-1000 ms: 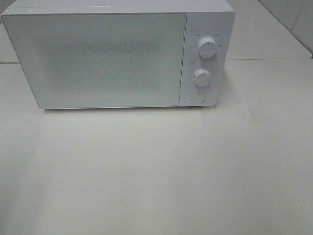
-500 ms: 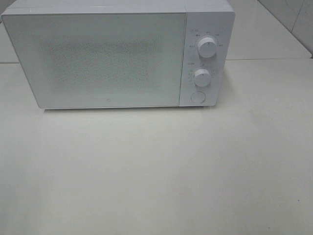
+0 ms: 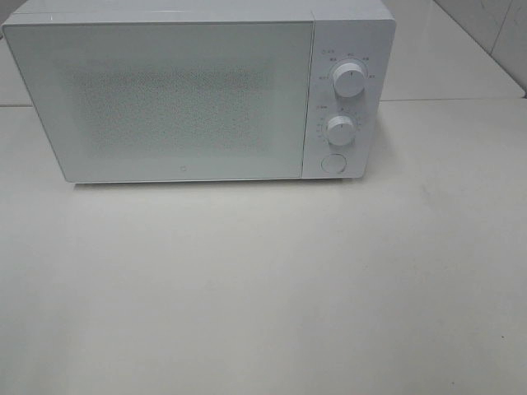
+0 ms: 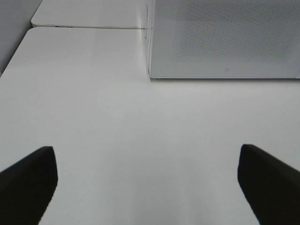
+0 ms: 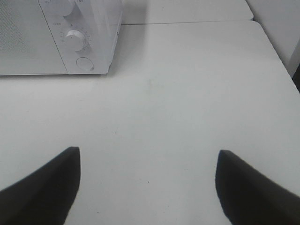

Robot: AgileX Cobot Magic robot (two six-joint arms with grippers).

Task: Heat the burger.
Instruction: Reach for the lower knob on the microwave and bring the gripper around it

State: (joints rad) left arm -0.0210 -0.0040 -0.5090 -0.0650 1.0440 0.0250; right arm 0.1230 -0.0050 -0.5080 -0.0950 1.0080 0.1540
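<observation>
You are looking at microwave (image 3: pixel 198 95) sitting at back of counter (image 3: pixel 263 288), door (image 3: pixel 123 123) shut, frosted panel hiding inside. Burger not showing in any view; cannot tell where it is lying. Knobs (image 3: pixel 349 81) and round button (image 3: pixel 333 163) sitting right of door. Your left gripper (image 4: pixel 145 149) is hovering over bare counter, fingers spread wide, holding nothing. Right gripper (image 5: pixel 147 151) is likewise spread wide, empty, facing microwave's knob end.

Open tabletop (image 3: pixel 263 288) in front — the shut microwave (image 3: pixel 181 99) blocks the back.
</observation>
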